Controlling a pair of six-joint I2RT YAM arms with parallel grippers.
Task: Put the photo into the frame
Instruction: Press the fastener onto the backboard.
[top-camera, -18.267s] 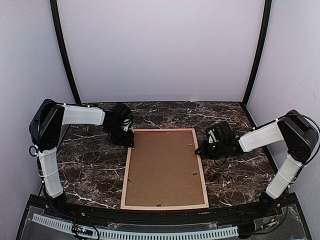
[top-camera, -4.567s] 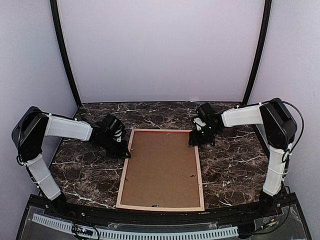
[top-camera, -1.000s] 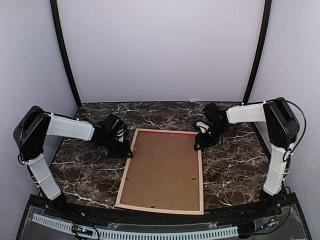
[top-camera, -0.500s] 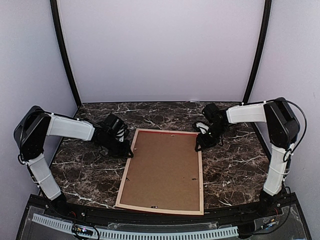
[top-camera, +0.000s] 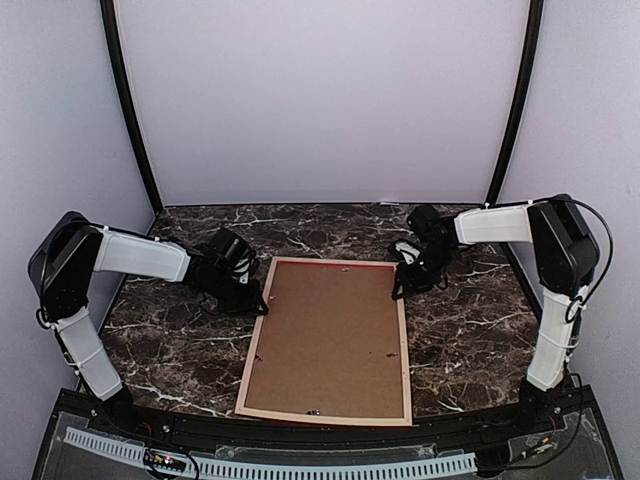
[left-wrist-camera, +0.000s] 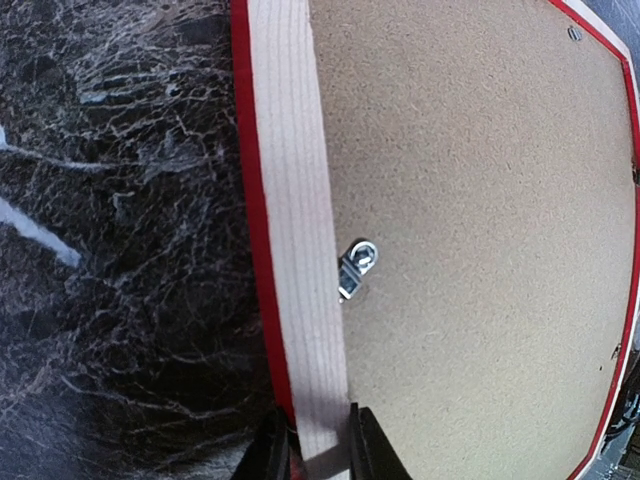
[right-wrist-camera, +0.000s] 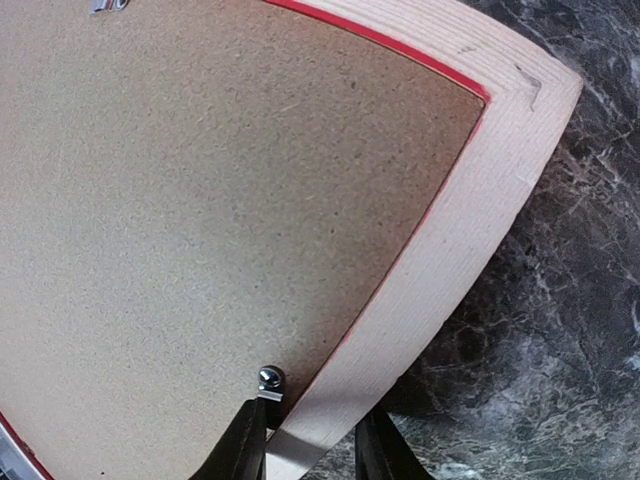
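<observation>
While the frame (top-camera: 253, 340) lies back-up in the middle of the marble table (top-camera: 470, 330), its lower rail sits close to the table's bottom edge. Dark marble shows along both long sides and above the top rail. The rails are pale wood with a thin red line at their edges. A brown backing board (top-camera: 325, 340) fills the opening, with a small metal tab (left-wrist-camera: 357, 268) beside the left rail. My left gripper (left-wrist-camera: 318, 450), near the frame's upper left corner, clamps the left rail, one finger on each side. My right gripper (right-wrist-camera: 310, 440) straddles the right rail near the upper right corner, set narrow; I cannot tell whether its fingers (right-wrist-camera: 243, 445) press the wood.
</observation>
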